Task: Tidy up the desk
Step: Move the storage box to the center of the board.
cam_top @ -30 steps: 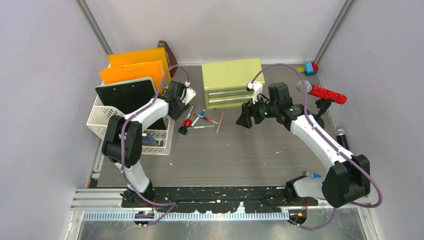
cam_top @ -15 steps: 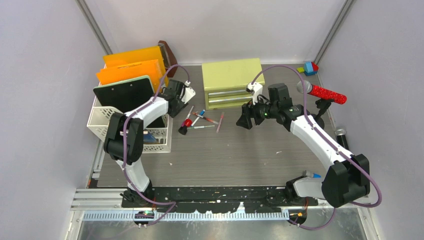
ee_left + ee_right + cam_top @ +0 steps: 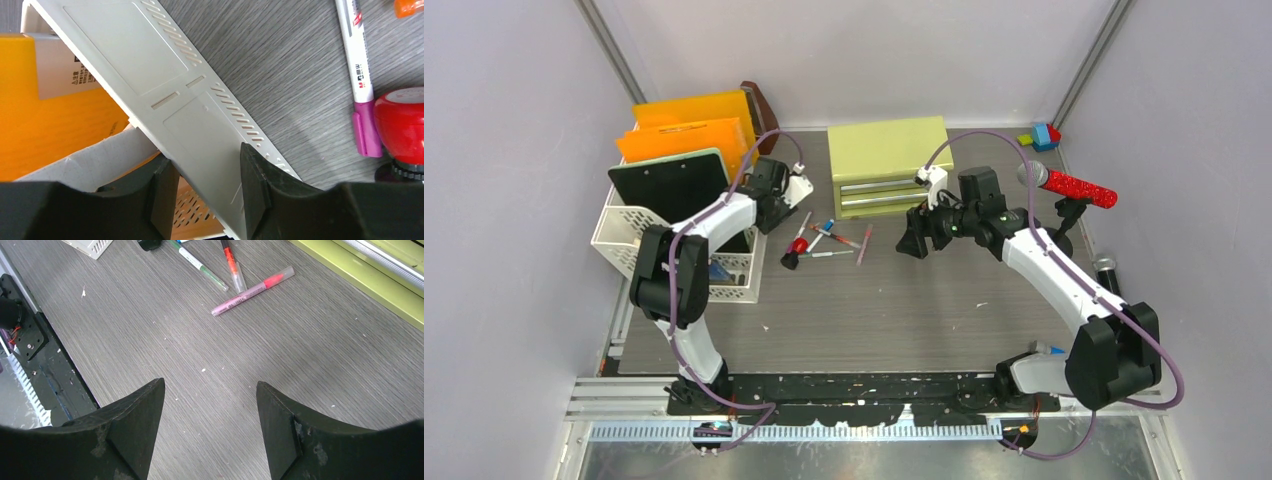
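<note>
The desk [image 3: 874, 300] is a dark wood-grain top. My left gripper [image 3: 762, 217] is shut on the right wall of a white perforated file rack [image 3: 629, 235]; the wall [image 3: 200, 125] runs slanted between the jaws and the rack looks tilted. The rack holds orange folders [image 3: 689, 130] and a black clipboard [image 3: 674, 190]. Several markers [image 3: 832, 238] and a red stamp [image 3: 796, 247] lie just right of it; the stamp [image 3: 402, 122] and a purple-capped marker [image 3: 359, 65] show in the left wrist view. My right gripper [image 3: 911, 243] hangs open and empty over bare desk [image 3: 210, 340], near a pink marker [image 3: 252, 291].
A yellow-green drawer cabinet [image 3: 889, 160] stands at the back centre. A red microphone [image 3: 1074, 185] on a stand and a black microphone [image 3: 1107, 272] are at the right. Toy blocks [image 3: 1044, 135] sit in the back right corner. The black rail [image 3: 854, 385] runs along the near edge.
The file rack with its folders and clipboard has barely shifted; my left gripper has just closed on it. The right arm has barely moved.
</note>
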### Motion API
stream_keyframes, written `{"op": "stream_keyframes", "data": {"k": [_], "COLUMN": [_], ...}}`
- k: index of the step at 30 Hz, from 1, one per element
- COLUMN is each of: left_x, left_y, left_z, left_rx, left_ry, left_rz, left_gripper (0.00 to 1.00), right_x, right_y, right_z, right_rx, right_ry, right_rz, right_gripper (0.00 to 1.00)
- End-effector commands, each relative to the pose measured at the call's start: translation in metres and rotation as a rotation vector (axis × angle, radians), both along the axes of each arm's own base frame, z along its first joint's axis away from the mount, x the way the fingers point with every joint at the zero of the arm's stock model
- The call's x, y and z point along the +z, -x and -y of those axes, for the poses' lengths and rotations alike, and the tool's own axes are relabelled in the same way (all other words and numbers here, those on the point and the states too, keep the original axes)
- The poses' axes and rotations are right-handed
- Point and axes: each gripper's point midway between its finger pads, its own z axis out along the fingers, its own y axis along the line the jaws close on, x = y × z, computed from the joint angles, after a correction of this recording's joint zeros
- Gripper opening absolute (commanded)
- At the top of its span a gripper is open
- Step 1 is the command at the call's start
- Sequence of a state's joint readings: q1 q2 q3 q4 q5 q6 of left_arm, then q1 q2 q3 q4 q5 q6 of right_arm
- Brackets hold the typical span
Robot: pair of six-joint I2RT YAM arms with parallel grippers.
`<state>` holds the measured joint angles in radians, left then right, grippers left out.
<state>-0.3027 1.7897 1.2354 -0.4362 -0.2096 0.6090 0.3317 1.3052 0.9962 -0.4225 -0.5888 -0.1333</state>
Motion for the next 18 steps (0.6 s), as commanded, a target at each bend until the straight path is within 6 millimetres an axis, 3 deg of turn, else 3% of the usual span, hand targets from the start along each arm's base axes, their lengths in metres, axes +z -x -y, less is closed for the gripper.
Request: {"op": "stream_keyframes", "data": {"k": [1,14,18], "left_x": [0.006,0.017,0.035], "left_y": [-0.018,-0.037,-0.033], "left_z": [-0.022,-0.03,-0.028], "left_rx": [-0.095,-0.03,-0.003], "left_ry": [-0.158,-0.181,-0.143], "left_rz": [0.017,0.053,0.075], "left_gripper": [0.21,0.22,0.31], "right_x": [0.012,0.009,0.011], "right_y": [-0.013,-0.027,-0.036], "right_z": [-0.003,0.004,0.012], "right_rx": [0.002,-0.032,-0.081], "right_ry": [-0.015,0.037,0.073], "right_rz": [0.044,0.078,0.113], "right_gripper": [0.73,0.73,0.73]}}
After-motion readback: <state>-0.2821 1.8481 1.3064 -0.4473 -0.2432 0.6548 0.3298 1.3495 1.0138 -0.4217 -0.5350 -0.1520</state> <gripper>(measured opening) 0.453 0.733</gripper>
